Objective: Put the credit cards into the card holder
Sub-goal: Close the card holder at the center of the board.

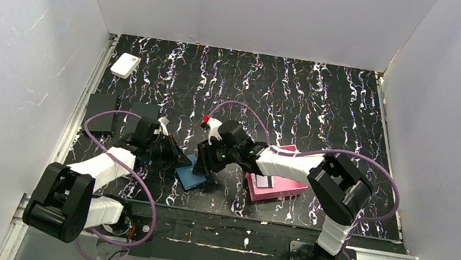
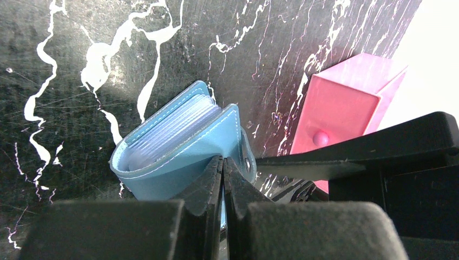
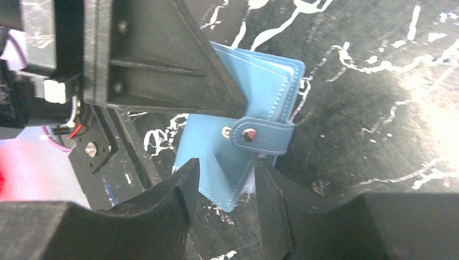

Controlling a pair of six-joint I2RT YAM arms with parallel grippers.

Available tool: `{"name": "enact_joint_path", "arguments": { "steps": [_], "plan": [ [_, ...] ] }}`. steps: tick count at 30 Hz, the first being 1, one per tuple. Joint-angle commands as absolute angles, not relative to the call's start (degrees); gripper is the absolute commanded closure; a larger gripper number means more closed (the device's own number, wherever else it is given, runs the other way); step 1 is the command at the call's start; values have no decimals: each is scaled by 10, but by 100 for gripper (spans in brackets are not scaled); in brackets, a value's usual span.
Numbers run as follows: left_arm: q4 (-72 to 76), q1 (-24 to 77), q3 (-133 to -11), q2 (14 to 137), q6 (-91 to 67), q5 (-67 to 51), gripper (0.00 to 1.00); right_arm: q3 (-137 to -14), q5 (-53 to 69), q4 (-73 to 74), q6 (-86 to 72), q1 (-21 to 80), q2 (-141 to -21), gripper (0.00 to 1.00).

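The teal-blue card holder [image 1: 191,177] lies near the table's front edge, half open, with its pale slotted pockets showing in the left wrist view [image 2: 173,130]. Its snap tab [image 3: 262,135] is unbuttoned. My left gripper [image 1: 178,161] is shut on the edge of the holder's cover [image 2: 223,160]. My right gripper [image 1: 206,167] is open, with its fingers either side of the holder's lower corner [image 3: 226,165]. A pale flat piece [image 1: 266,183] lies on the pink tray; I cannot tell whether it is a credit card. I see no other cards.
The pink square tray [image 1: 289,182] stands just right of the holder and also shows in the left wrist view [image 2: 341,103]. Two matte black slabs [image 1: 103,112] lie at the left. A small white box [image 1: 125,65] sits at the back left.
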State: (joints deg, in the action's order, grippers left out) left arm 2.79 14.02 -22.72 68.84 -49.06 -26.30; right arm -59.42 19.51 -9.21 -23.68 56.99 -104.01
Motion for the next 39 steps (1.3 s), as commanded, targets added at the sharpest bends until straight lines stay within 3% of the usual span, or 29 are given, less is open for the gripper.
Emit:
{"name": "enact_joint_path", "arguments": {
  "steps": [1, 16, 22, 32, 39],
  "plan": [
    [-44, 142, -206, 698, -464, -212, 100, -631, 147, -24, -209, 567, -1011, 48],
    [-43, 142, -205, 701, -464, -210, 100, -694, 61, 80, -208, 581, -1000, 45],
    [-43, 142, -203, 702, -465, -209, 100, -729, 68, 87, -190, 586, -1025, 54],
    [-43, 143, -206, 707, -464, -208, 100, -767, 62, 118, -169, 600, -1064, 52],
    [-41, 142, -203, 708, -463, -209, 100, -781, 44, 143, -156, 606, -1077, 62]
  ]
}}
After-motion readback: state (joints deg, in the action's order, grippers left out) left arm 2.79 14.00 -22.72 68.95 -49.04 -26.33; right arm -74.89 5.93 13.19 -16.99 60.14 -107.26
